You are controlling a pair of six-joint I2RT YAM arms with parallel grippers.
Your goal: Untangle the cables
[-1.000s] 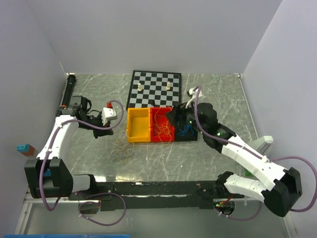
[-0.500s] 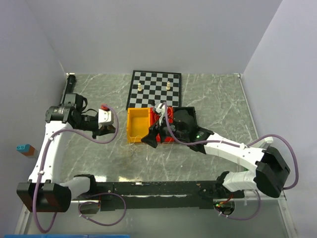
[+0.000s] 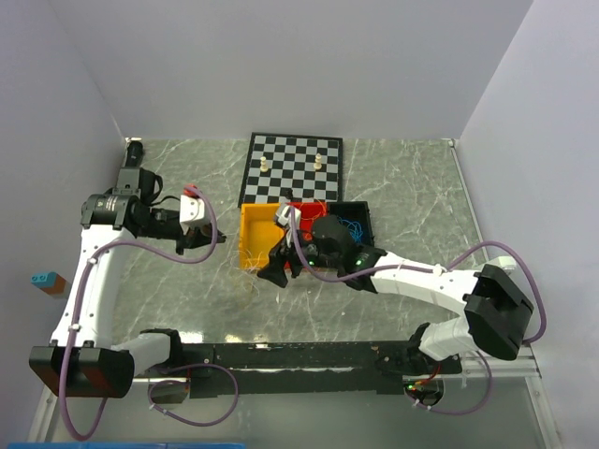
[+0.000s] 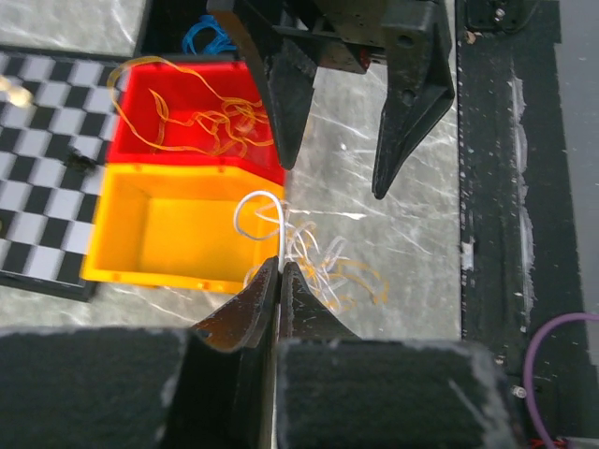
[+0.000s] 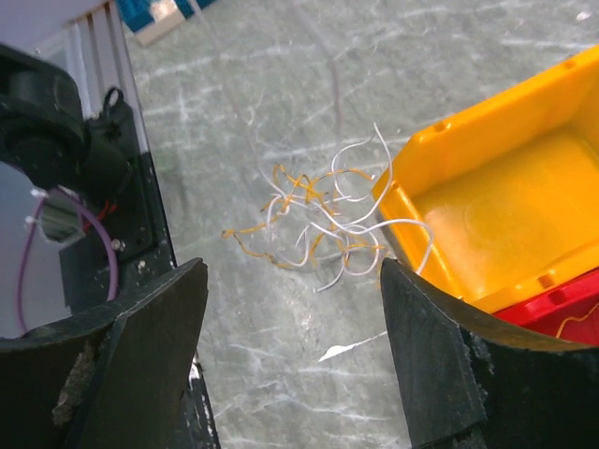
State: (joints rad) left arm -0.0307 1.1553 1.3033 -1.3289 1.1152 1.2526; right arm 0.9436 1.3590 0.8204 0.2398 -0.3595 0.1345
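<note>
Pinching one whitish cable (image 4: 261,208), the left gripper (image 4: 279,273) has its fingers pressed tight together. The right gripper (image 5: 292,271) is spread wide over the tangled cables (image 5: 318,224), which lie on the table (image 5: 421,56) just beside the yellow bin (image 5: 487,206). From above, that tangle is too thin to see well. More orange cables (image 4: 206,122) sit in the red bin (image 4: 140,89), partly hidden behind a finger.

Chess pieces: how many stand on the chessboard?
2. One white piece stands on the chessboard's left side, the other right of centre. The right arm may hide more at the near edge.
</note>
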